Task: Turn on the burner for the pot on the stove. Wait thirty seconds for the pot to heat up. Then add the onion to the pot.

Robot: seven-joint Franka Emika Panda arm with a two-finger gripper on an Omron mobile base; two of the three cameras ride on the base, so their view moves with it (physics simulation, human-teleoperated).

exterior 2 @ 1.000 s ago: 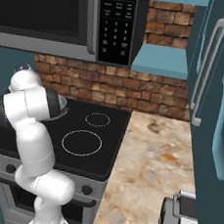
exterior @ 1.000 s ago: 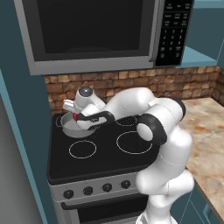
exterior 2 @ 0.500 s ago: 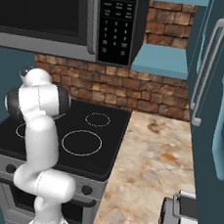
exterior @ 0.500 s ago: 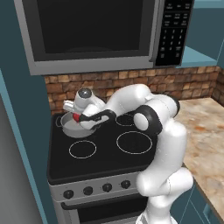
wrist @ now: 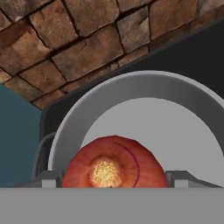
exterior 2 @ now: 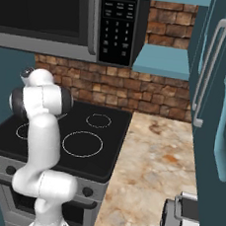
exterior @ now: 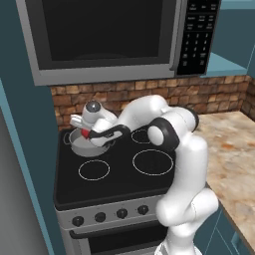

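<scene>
A: Biggest first?
B: The range with flat black glass top (exterior: pixel 119 174) and white rings, under a dark-windowed microwave (exterior: pixel 109 35) against the brick wall (exterior 2: pixel 137 93). Marbled counter (exterior 2: pixel 154 159) ran along its right edge.

A: Pot?
B: Small shallow grey metal pot (exterior: pixel 79 144) sat on the rear left ring, near the stove's back left corner, so presumably on the burner being heated. Its pale inside (wrist: pixel 166 131) looked bare.

A: Arm?
B: The white arm reached across the cooktop so the gripper (exterior: pixel 89 134) hung right over the pot.

A: Grip?
B: Clenched on the small round red onion (wrist: pixel 113 162), between the finger tips, directly above the pot's opening. I'd judge a drop comes next.
</scene>
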